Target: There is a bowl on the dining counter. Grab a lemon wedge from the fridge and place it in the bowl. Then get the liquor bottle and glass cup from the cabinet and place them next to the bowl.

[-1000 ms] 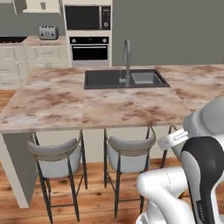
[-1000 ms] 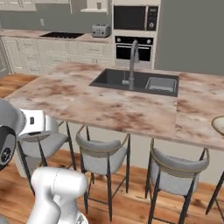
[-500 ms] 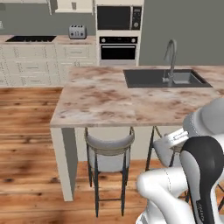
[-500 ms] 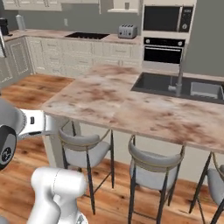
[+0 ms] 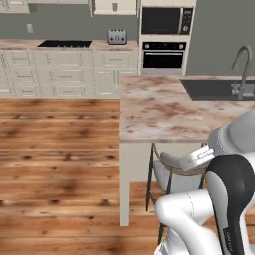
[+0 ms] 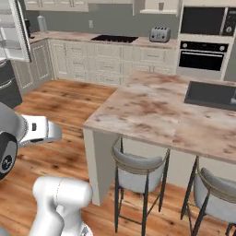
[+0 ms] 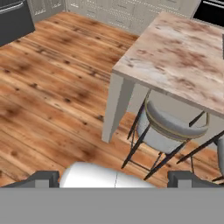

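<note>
The dining counter (image 5: 164, 107) of beige marbled stone stands to the right, with its dark sink (image 5: 214, 88) and grey tap (image 5: 242, 67); it also spans the right base view (image 6: 161, 108) and the hand view (image 7: 183, 57). At the far left edge stands the dark grey fridge (image 6: 8, 85), and its dark lower front is in the hand view's top left corner (image 7: 13, 22). My gripper (image 7: 113, 179) hangs open over the wooden floor, short of the counter's corner, with nothing between its fingertips (image 7: 43, 178). The bowl, lemon wedge, liquor bottle and glass cup are out of view.
Grey stools (image 6: 138, 166) stand under the counter's near side. Along the back wall run cream base units with a black cooktop (image 5: 64, 44), a toaster (image 5: 116, 36), an oven (image 5: 162, 55) and cream wall cupboards (image 6: 50, 3). Open wooden floor (image 5: 60, 149) lies to the left.
Both base views have swung left: the island has slid to the right, more floor shows, and the fridge has come into the right base view. The gripper has stayed open.
</note>
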Robot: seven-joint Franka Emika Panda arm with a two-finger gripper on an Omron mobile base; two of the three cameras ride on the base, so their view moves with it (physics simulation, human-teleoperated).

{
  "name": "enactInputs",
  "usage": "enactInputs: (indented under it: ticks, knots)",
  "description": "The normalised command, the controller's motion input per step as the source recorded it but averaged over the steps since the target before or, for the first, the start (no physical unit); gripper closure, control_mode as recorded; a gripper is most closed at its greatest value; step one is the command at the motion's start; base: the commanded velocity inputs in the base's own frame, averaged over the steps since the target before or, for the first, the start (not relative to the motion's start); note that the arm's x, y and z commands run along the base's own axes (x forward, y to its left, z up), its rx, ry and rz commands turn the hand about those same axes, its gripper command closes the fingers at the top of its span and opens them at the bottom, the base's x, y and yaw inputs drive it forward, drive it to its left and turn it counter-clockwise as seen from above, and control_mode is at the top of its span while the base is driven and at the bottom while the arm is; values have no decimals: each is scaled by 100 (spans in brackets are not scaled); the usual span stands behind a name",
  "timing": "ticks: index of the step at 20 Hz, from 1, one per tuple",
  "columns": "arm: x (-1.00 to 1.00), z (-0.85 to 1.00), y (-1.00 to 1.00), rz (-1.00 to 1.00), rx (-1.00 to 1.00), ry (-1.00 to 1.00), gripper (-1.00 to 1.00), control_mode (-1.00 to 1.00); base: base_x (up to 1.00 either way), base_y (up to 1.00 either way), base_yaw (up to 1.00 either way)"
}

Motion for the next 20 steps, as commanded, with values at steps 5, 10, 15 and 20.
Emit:
enactInputs:
  ticks: [5,10,15,20]
  knots:
    - [0,0,0,0,0,0,-100,100,40,100,2]
    - [0,0,0,0,0,0,-100,100,79,100,0]
    - [0,0,0,0,0,0,-100,100,100,100,-5]
    - [0,0,0,0,0,0,-100,100,100,93,-23]
